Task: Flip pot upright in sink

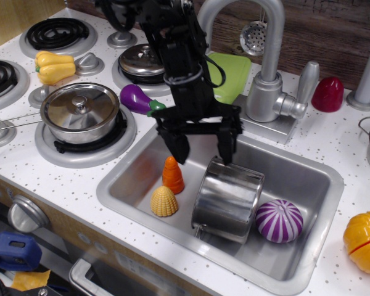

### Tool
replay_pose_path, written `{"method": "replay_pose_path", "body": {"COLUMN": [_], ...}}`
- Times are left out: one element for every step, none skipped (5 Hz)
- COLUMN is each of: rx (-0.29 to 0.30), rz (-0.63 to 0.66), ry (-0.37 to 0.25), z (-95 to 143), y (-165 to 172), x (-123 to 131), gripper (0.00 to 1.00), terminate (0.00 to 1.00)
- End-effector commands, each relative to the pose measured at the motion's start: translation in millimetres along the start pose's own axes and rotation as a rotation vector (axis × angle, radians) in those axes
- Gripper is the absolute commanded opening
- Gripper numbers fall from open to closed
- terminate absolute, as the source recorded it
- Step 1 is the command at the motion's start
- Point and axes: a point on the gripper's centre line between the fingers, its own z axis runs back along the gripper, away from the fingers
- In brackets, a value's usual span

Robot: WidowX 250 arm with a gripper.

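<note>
Observation.image shows the pot (228,198) lying tipped inside the sink (308,174), its flat base turned to the right, its open mouth facing left. It is not upright, so the flip is judged not yet done. A wire loop handle shows at the pot's lower front edge; a second appears to stick up at its upper rear edge, though that detail is small.

Against the pot's right side rests a purple-and-white striped toy vegetable (279,221), which seems to prop it in this tilt. To the pot's left, a little apart from it, sit a yellow corn piece (164,201) and an orange carrot piece (172,174) on the basin floor.

Above the pot's upper left edge hangs the gripper (200,147), jaws spread and holding nothing. One finger points down just beside the pot's upper rear rim; contact cannot be confirmed. This stance is judged to suit catching the raised rim or handle and levering the pot over.

Beyond the sink, left of the pot, a purple eggplant (141,100) lies on the countertop (333,139). The faucet (265,55) rises behind the pot.
</note>
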Motion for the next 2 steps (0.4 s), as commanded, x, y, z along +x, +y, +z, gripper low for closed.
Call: {"method": "replay_pose_path", "body": {"rx": [-0.189, -0.315], "rz": [0.025, 0.061], "ry": [-0.068, -0.062], "z": [10.4, 7.5], "y": [0.3, -0.9], "x": [4.3, 1.7], "gripper": [1.00, 1.00], "terminate": [0.00, 0.00]}}
